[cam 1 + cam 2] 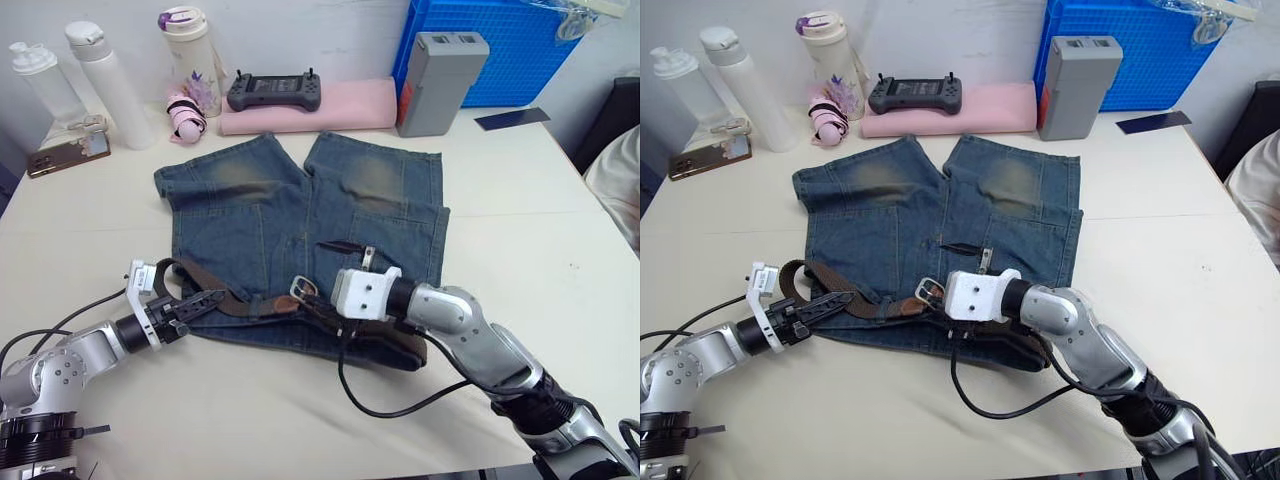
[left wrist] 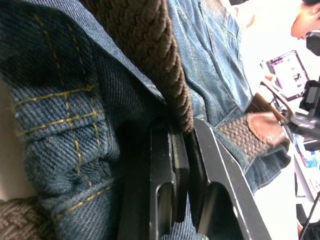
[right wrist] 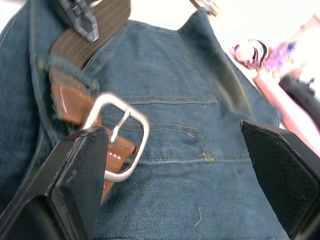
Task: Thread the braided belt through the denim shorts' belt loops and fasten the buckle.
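The denim shorts [image 1: 300,200] lie flat on the table with the waistband nearest me. The braided belt [image 1: 238,303] runs along that waistband and bends in a loop past the shorts' left corner. Its silver buckle [image 1: 303,289] rests near the middle of the waist. My left gripper [image 1: 195,305] is at the left end of the waistband, shut on the belt [image 2: 150,45]. My right gripper [image 3: 170,132] hovers open over the buckle [image 3: 117,135], one finger beside it. A belt loop [image 3: 67,64] crosses the strap just beyond the buckle.
Along the back stand three bottles [image 1: 105,85], a phone [image 1: 68,155], a pink rolled cloth [image 1: 310,108] with a black controller [image 1: 273,92] on it, a grey box [image 1: 440,82] and a blue crate [image 1: 500,50]. A person [image 1: 615,180] sits at the right edge.
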Available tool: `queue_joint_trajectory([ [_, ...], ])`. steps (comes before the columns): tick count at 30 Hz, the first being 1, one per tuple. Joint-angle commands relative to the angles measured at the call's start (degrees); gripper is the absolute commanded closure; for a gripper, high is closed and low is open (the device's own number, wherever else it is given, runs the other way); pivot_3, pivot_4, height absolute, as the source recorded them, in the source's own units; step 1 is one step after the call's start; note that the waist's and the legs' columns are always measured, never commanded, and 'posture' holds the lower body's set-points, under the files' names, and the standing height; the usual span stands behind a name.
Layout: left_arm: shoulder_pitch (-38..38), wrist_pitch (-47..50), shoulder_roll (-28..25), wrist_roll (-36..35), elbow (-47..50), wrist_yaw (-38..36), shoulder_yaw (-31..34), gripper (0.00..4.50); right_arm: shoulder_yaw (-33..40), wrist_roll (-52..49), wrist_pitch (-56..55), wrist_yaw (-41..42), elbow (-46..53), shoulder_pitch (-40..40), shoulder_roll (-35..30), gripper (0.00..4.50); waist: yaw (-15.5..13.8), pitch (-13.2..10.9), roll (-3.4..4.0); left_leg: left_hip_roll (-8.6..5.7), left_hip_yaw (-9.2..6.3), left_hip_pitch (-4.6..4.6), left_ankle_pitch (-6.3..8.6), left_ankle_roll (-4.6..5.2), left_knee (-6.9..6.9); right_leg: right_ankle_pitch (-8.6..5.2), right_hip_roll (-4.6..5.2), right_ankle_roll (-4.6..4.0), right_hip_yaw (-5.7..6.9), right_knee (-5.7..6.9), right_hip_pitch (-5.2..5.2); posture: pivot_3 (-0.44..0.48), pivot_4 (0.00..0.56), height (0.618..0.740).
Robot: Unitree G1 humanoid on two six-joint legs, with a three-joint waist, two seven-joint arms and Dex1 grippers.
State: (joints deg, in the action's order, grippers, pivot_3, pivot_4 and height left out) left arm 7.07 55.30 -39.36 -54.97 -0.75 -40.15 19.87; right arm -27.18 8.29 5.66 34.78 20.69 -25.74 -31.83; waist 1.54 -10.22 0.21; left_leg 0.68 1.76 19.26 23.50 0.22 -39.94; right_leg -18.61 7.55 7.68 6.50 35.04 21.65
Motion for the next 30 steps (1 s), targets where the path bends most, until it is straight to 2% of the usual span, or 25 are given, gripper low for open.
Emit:
queue_joint_trajectory([
  [1, -1.0, 0.6, 0.5, 0.6, 0.8, -0.7, -0.1, 4.5, -0.8, 3.7, -6.4, 1.0, -0.4, 0.0, -0.5, 0.02, 0.0, 0.0, 0.0, 0.0, 0.0, 0.0, 0.0, 0.0, 0.0, 0.0, 0.0, 0.0, 0.0, 0.0, 0.0, 0.0, 0.15, 0.74],
  [5, -1.4, 0.8, 1.0, 0.6, 1.4, -0.4, 0.3, 4.5, -0.2, 5.4, -10.6, 1.3, -1.2, 0.2, 0.1, 0.02, 0.1, 0.0, 0.0, 0.02, 0.01, -0.01, 0.0, 0.0, -0.02, 0.0, 0.0, 0.0, -0.02, 0.02, -0.01, 0.0, 0.15, 0.74],
  [10, -1.6, 0.9, 1.1, 0.7, 1.6, -0.5, 0.5, 4.5, 3.5, 1.8, -12.2, 3.1, 2.2, 0.6, 0.2, 0.02, 0.1, 0.0, 0.0, 0.03, 0.0, -0.01, 0.0, 0.0, -0.03, 0.0, 0.0, 0.0, -0.02, 0.02, 0.0, 0.0, 0.15, 0.74],
  [18, -1.4, 1.1, 1.6, 1.1, 1.6, -0.4, 0.0, 4.5, 4.7, -0.6, -13.0, 5.9, 5.2, 1.8, 0.4, 0.02, 0.0, 0.0, 0.0, 0.03, -0.05, -0.01, 0.0, 0.0, -0.04, 0.0, 0.01, 0.0, -0.01, 0.04, -0.02, 0.0, 0.15, 0.74],
  [24, -1.1, 1.7, 2.7, 0.8, 2.4, -0.1, -0.6, 4.5, 0.8, 9.1, -21.2, 3.2, -3.9, 0.5, 1.7, 0.02, 0.0, 0.0, 0.0, 0.01, -0.03, -0.03, 0.0, 0.0, -0.05, 0.0, 0.02, 0.0, -0.01, 0.05, -0.05, 0.0, 0.15, 0.74],
  [30, -1.2, 2.2, 2.9, 0.8, 2.5, 0.2, 0.4, 4.5, -0.2, 13.9, -28.4, 1.7, -8.6, -1.1, 2.1, 0.02, 0.1, 0.0, 0.0, 0.02, -0.07, -0.03, 0.0, 0.01, -0.06, 0.0, 0.04, 0.0, 0.0, 0.04, -0.06, 0.0, 0.15, 0.74],
])
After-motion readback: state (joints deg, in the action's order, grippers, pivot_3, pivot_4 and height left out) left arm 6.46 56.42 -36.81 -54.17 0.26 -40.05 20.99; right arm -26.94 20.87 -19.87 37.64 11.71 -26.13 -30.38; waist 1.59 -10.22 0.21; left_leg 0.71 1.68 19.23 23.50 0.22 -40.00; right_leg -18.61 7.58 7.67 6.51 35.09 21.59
